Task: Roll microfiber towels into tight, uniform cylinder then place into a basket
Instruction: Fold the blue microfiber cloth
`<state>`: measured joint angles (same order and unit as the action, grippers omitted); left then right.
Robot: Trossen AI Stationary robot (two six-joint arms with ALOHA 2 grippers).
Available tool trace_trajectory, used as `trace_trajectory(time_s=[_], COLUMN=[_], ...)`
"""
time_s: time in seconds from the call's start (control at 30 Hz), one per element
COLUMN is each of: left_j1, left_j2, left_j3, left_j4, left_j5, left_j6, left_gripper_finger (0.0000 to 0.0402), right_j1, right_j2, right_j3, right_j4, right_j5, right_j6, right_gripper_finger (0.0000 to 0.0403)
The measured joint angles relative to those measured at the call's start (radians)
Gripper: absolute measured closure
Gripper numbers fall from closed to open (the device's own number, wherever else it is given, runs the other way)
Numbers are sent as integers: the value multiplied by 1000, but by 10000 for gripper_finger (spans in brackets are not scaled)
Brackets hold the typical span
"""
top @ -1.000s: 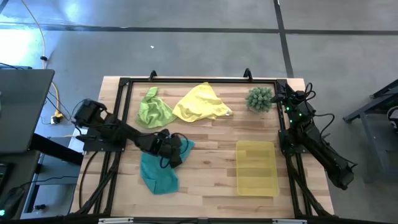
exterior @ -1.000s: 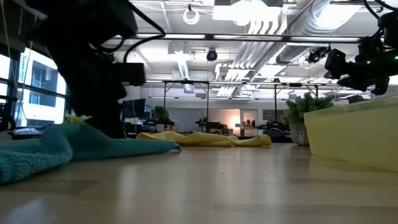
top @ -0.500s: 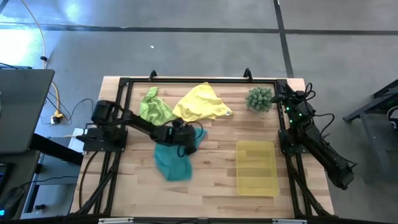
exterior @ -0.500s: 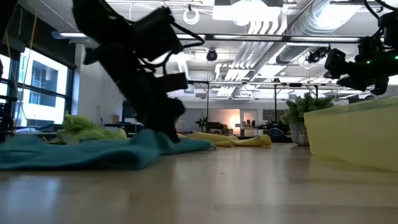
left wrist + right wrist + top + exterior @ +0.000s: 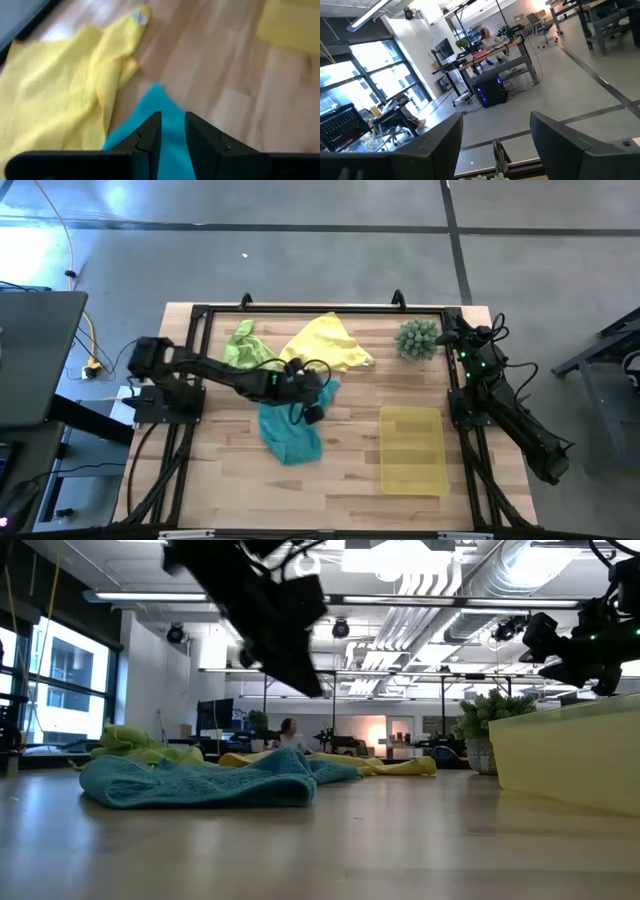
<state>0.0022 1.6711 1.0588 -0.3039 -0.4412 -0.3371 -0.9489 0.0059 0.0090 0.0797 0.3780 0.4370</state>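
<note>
The teal towel [image 5: 290,435] lies bunched on the table's middle [image 5: 200,782], with one corner [image 5: 165,102] pointing to the far right. My left gripper [image 5: 310,405] hovers above that corner, lifted clear of it [image 5: 312,688]. Its fingers stand a narrow gap apart, and the towel shows through the gap [image 5: 173,135]. The yellow towel [image 5: 320,345] and the lime green towel [image 5: 245,355] lie crumpled at the far side. The yellow basket [image 5: 412,448] stands empty at the near right. My right gripper [image 5: 452,322] waits open at the far right edge [image 5: 495,150].
A spiky green plant [image 5: 418,338] stands at the far right, next to the right arm. A black frame [image 5: 200,315] runs round the table's edges. Bare wood lies between the teal towel and the basket.
My left gripper has dragged the teal towel from the near left toward the table's right and far edges. It has then risen off the towel. The towel has slid to the table's middle and now lies bunched there.
</note>
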Motion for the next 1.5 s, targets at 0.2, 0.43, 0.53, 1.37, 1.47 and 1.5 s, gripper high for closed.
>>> trace_trajectory(time_s=[0.2, 0.43, 0.53, 1.37, 1.47, 1.5], left_j1=[-58, -145, -174, -307, -325, -332], left_j2=[-92, -61, -28, 68, 68, 68], left_j3=[-2, -15, -42, -83, -83, -83], left_j4=[-393, -546, -478, -420, -425, -426], left_j5=[71, 122, 136, 358, 375, 387], left_j6=[-276, -430, -448, -508, -509, -509], left_gripper_finger=[325, 326, 326, 326, 326, 326], right_j1=[3, 35, 83, 402, 415, 423], right_j2=[0, 9, 21, 285, 324, 340], right_j3=[1, 1, 1, 2, 2, 2], right_j4=[11, 171, 244, 504, 552, 566], right_j5=[-46, -405, -414, -302, -302, -302], right_j6=[0, 90, 74, 12, 10, 10], right_gripper_finger=[178, 178, 178, 178, 178, 178])
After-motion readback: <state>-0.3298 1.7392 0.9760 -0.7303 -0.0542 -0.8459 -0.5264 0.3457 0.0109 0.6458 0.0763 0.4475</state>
